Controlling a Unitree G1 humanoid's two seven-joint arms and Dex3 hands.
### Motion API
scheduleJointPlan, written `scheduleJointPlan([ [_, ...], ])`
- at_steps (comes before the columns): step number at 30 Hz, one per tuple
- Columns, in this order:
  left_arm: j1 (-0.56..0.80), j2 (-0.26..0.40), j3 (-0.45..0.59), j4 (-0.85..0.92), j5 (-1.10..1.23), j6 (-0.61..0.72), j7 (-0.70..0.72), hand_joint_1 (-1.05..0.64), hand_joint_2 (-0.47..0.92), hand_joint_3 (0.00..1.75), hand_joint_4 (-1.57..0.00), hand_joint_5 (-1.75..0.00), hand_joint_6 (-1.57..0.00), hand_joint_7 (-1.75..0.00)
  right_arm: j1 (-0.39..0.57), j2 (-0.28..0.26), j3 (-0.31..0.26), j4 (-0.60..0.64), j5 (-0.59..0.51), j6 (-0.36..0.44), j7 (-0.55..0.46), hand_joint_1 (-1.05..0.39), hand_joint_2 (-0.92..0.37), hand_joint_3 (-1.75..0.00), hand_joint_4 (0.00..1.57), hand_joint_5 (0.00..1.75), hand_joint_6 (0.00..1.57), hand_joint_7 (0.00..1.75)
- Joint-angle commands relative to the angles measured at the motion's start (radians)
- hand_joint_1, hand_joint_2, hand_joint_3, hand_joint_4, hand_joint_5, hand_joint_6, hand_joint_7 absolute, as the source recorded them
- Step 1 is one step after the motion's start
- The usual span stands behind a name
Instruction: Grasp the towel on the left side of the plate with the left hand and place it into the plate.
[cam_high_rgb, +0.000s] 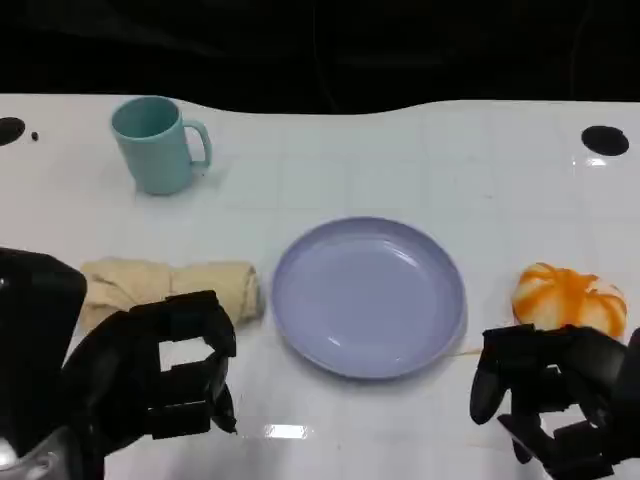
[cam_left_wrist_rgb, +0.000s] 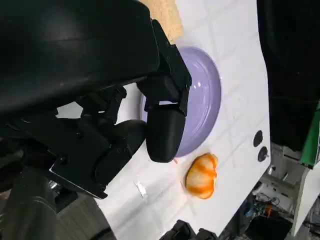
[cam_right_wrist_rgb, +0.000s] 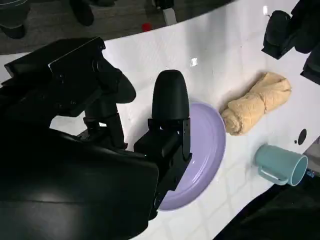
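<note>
**Both hands empty at the near edge, towel lying just ahead of the left hand**

The table (cam_high_rgb: 420, 160) is a smooth, glossy white surface marked with a faint grid, catching small glints of light near its front edge. Beyond its wavy far edge the room falls to black; the wrist views show grey floor and some dark clutter beside the table.

The left hand (cam_high_rgb: 165, 375), hard black and blocky, hovers over the near edge with its fingers closed and nothing in them. Just ahead of it lies the towel (cam_high_rgb: 175, 288), a soft beige cloth rolled and knotted into a lumpy log, resting on the table and partly hidden behind the fingers. The towel's end almost touches the plate (cam_high_rgb: 368, 296), which sits ahead of that hand and toward the other: round, shallow, pale lavender, shiny.

The right hand (cam_high_rgb: 545, 400) also hangs closed and empty at the near edge. Right ahead of it sits a ribbed orange-and-white pumpkin-shaped object (cam_high_rgb: 568, 298).

Ahead of the left hand, well beyond the towel, a matte teal mug (cam_high_rgb: 155, 143) stands upright, its handle facing the plate side.
</note>
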Motion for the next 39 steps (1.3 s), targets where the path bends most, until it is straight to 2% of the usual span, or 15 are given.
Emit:
scheduleJointPlan([
  [1, 0.003, -0.004, 0.018, 0.004, -0.007, -0.01, 0.003, -0.07, 0.55, 1.32, -0.84, -1.75, -0.76, -1.7, -0.009, -0.003, -0.005, 0.001, 0.004, 0.008, -0.005, 0.05, -0.59, -1.07, 0.7, 1.68, 0.69, 1.42],
  [5, 0.026, -0.025, 0.034, 0.013, -0.016, -0.089, -0.02, -0.07, 0.59, 1.22, -0.76, -1.74, -0.71, -1.58, -0.007, -0.004, -0.001, -0.001, -0.001, 0.003, -0.008, 0.05, -0.59, -1.07, 0.7, 1.68, 0.69, 1.41],
  [8, 0.046, -0.033, 0.007, -0.007, 0.056, -0.167, 0.026, -0.11, 0.56, 1.13, -0.74, -1.56, -0.75, -1.27, -0.007, -0.003, 0.002, -0.008, -0.003, 0.014, -0.013, 0.05, -0.59, -1.07, 0.7, 1.68, 0.69, 1.41],
  [9, 0.05, -0.03, -0.006, -0.014, 0.084, -0.193, 0.034, -0.13, 0.55, 1.08, -0.72, -1.46, -0.75, -1.09, -0.007, -0.003, 0.002, -0.009, -0.002, 0.013, -0.014, 0.05, -0.59, -1.07, 0.7, 1.68, 0.69, 1.42],
  [12, 0.058, -0.001, -0.044, -0.012, 0.17, -0.284, 0.027, -0.18, 0.59, 0.92, -0.64, -1.26, -0.73, -0.76, -0.008, -0.002, 0.003, -0.006, 0.002, 0.004, -0.012, 0.05, -0.59, -1.07, 0.7, 1.69, 0.69, 1.42],
  [14, 0.054, 0.041, -0.074, 0.008, 0.255, -0.384, 0.01, -0.22, 0.62, 0.83, -0.6, -1.14, -0.7, -0.61, -0.011, 0.001, 0.006, -0.007, 0.002, 0.013, -0.015, 0.05, -0.59, -1.07, 0.7, 1.69, 0.69, 1.42],
  [15, 0.051, 0.054, -0.084, 0.018, 0.286, -0.423, 0.007, -0.24, 0.71, 0.65, -0.59, -1.0, -0.7, -0.44, -0.012, 0.001, 0.007, -0.01, 0.002, 0.021, -0.016, 0.05, -0.59, -1.07, 0.7, 1.69, 0.69, 1.43],
  [18, 0.039, 0.076, -0.098, 0.027, 0.347, -0.47, 0.007, -0.28, 0.89, 0.28, -0.58, -0.79, -0.72, -0.16, -0.016, 0.001, 0.011, -0.01, 0.001, 0.026, -0.017, 0.05, -0.59, -1.07, 0.69, 1.69, 0.69, 1.43],
  [22, 0.007, 0.121, -0.117, 0.053, 0.426, -0.537, -0.012, -0.32, 0.92, 0.2, -0.5, -0.71, -0.64, -0.07, -0.019, 0.004, 0.014, -0.004, 0.002, 0.023, -0.016, 0.04, -0.59, -1.07, 0.69, 1.68, 0.69, 1.42],
  [25, -0.027, 0.176, -0.156, 0.095, 0.571, -0.611, 0.004, -0.39, 0.92, 0.12, -0.41, -0.66, -0.59, -0.03, -0.019, 0.004, 0.016, -0.004, -0.001, 0.022, -0.017, 0.05, -0.59, -1.07, 0.7, 1.67, 0.69, 1.42],
  [30, -0.078, 0.248, -0.21, 0.154, 0.772, -0.678, 0.003, -0.42, 0.92, 0.05, -0.3, -0.59, -0.46, 0.0, -0.017, 0.005, 0.016, -0.003, -0.004, 0.015, -0.017, 0.05, -0.59, -1.06, 0.7, 1.68, 0.69, 1.42],
  [33, -0.116, 0.292, -0.26, 0.199, 0.933, -0.709, 0.016, -0.5, 0.92, 0.02, -0.28, -0.43, -0.38, 0.0, -0.014, 0.004, 0.016, -0.009, -0.006, 0.016, -0.017, 0.04, -0.6, -1.06, 0.7, 1.68, 0.69, 1.42],
  [35, -0.153, 0.307, -0.298, 0.237, 1.034, -0.712, 0.014, -0.53, 0.91, 0.0, -0.28, -0.35, -0.34, 0.0, -0.013, 0.002, 0.018, -0.011, -0.01, 0.014, -0.017, 0.04, -0.6, -1.06, 0.7, 1.68, 0.69, 1.42],
  [39, -0.221, 0.298, -0.355, 0.31, 1.167, -0.678, -0.019, -0.59, 0.9, 0.0, -0.26, -0.29, -0.29, 0.0, -0.01, 0.003, 0.017, -0.013, -0.011, 0.013, -0.017, 0.04, -0.6, -1.05, 0.7, 1.68, 0.69, 1.41],
])
